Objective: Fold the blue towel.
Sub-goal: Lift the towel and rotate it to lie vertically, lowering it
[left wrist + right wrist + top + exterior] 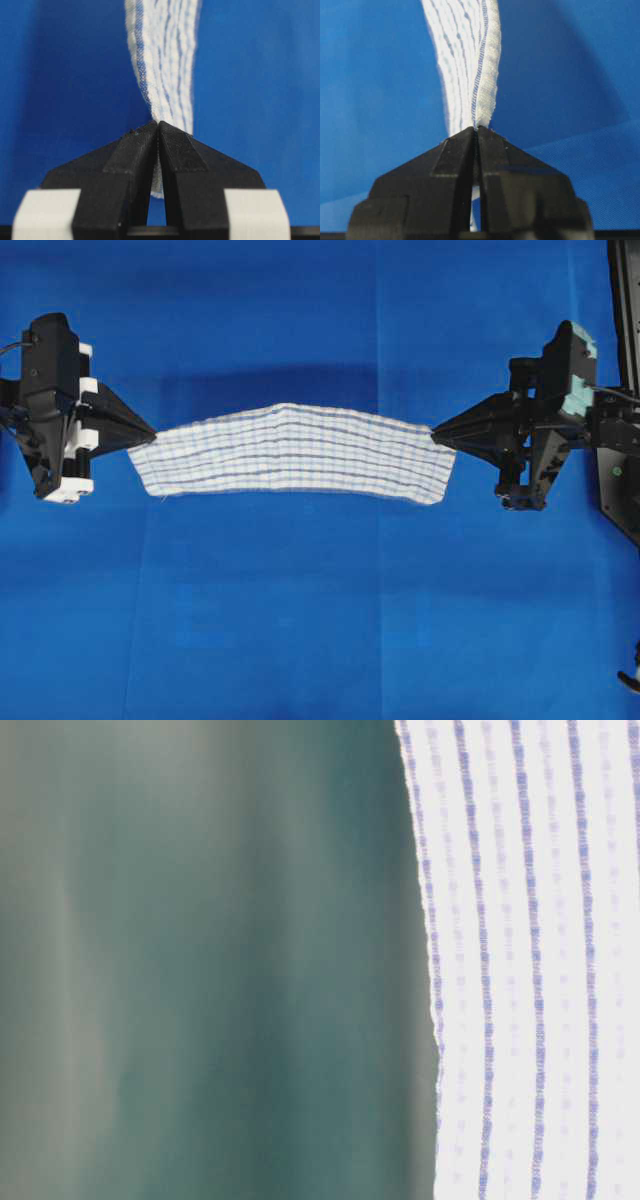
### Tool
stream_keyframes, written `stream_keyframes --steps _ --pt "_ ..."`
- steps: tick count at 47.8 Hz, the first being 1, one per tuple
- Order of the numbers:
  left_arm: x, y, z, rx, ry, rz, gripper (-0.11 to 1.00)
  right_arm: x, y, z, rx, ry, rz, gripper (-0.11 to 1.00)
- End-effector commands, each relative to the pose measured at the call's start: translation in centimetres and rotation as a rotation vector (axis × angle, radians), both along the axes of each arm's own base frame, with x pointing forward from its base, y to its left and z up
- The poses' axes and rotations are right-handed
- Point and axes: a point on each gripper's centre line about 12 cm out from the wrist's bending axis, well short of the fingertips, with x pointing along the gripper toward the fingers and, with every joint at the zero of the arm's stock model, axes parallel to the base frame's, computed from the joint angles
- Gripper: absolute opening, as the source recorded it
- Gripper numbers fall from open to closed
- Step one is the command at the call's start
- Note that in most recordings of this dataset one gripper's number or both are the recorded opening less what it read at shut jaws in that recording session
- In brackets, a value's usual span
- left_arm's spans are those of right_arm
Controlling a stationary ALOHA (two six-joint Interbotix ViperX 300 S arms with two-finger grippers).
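The blue towel (pixel 292 452), white with thin blue stripes, hangs stretched between both arms above the blue sheet, and its shadow falls behind it. My left gripper (pixel 152 431) is shut on the towel's left end, with cloth (pixel 165 60) pinched between its black fingertips (pixel 159 125). At the right end my right gripper (pixel 436 433) is shut on the towel as well, the hem (pixel 470 65) rising from its closed tips (pixel 476 129). In the table-level view the towel (pixel 530 960) hangs close to the lens and fills the right side.
A plain blue sheet (pixel 300 620) covers the whole table. A black frame post (pixel 625 310) stands at the right edge behind the right arm, with more black hardware (pixel 630 675) at the lower right corner.
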Motion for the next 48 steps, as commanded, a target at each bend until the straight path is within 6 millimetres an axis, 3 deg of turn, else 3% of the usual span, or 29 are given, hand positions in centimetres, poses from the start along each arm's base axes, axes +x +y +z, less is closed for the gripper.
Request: stream_keyframes --steps 1,13,32,48 --pt "1.0 -0.4 1.0 -0.013 -0.06 -0.005 0.02 0.7 -1.0 0.7 -0.008 -0.018 -0.035 -0.05" --pt "4.6 -2.2 1.7 -0.071 -0.129 -0.029 0.02 2.1 -4.3 1.8 -0.043 -0.029 -0.136 -0.05" --pt "13.3 -4.4 4.1 -0.151 -0.215 -0.035 0.02 4.2 -9.3 4.0 -0.125 -0.055 -0.246 -0.05" --pt "19.2 -6.5 4.4 -0.177 -0.237 -0.062 0.02 6.0 -13.5 4.5 -0.171 -0.034 -0.315 -0.05"
